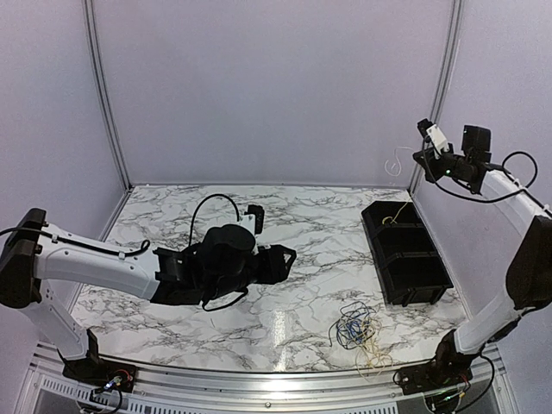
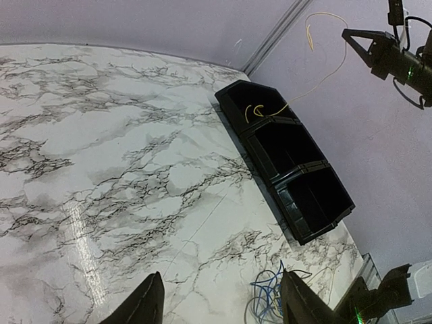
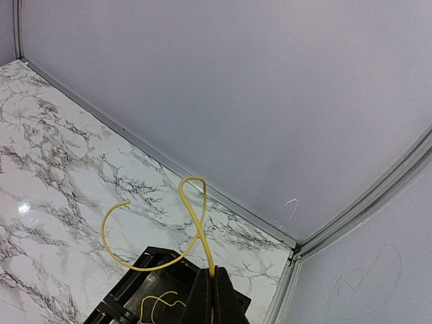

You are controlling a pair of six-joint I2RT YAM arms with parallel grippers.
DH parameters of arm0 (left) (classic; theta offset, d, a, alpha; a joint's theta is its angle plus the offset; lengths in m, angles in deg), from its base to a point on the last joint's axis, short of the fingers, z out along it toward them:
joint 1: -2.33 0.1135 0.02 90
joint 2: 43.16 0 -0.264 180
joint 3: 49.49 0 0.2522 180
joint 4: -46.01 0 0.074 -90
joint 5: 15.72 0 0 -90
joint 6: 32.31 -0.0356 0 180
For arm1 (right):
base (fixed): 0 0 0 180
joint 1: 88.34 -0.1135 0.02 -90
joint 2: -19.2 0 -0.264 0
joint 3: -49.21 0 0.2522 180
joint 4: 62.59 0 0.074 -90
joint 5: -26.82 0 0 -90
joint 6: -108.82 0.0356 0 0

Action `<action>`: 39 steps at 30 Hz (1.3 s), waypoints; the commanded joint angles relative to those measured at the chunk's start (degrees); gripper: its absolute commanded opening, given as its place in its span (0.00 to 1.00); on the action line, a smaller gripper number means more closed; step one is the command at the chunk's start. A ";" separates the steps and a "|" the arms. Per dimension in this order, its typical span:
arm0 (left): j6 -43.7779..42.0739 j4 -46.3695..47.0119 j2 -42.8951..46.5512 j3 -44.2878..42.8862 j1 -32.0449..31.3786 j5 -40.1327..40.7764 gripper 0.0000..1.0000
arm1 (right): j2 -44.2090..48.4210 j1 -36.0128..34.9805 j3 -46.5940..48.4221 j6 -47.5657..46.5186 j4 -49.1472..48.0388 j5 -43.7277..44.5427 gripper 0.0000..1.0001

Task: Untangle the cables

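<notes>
A tangle of thin blue and black cables [image 1: 352, 324] lies on the marble table near the front right, with pale yellow loops [image 1: 373, 349] beside it. In the left wrist view the blue cables [image 2: 266, 297] show by the right finger. My left gripper [image 1: 280, 259] [image 2: 223, 307] is open and empty, well above the table, left of the tangle. My right gripper [image 1: 423, 151] [image 3: 214, 273] is raised high over the black tray and is shut on a yellow cable [image 3: 192, 209]. This cable [image 2: 324, 67] hangs down, and its lower end lies in the tray's far compartment.
A black tray with three compartments [image 1: 405, 259] [image 2: 283, 155] [image 3: 145, 270] stands at the right side of the table; its two nearer compartments look empty. Pale walls with metal rails close in the back and sides.
</notes>
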 commanded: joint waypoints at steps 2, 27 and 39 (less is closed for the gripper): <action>1.98 -1.63 1.99 2.03 0.30 1.77 0.61 | -2.62 0.44 -0.15 -2.71 2.32 1.49 0.00; 7.57 -2.16 4.80 7.95 0.22 4.80 0.61 | -20.07 0.54 7.23 -7.25 22.56 13.31 0.00; 8.69 -2.32 3.85 7.56 0.08 3.21 0.61 | -26.70 0.54 15.75 -2.27 21.21 16.57 0.00</action>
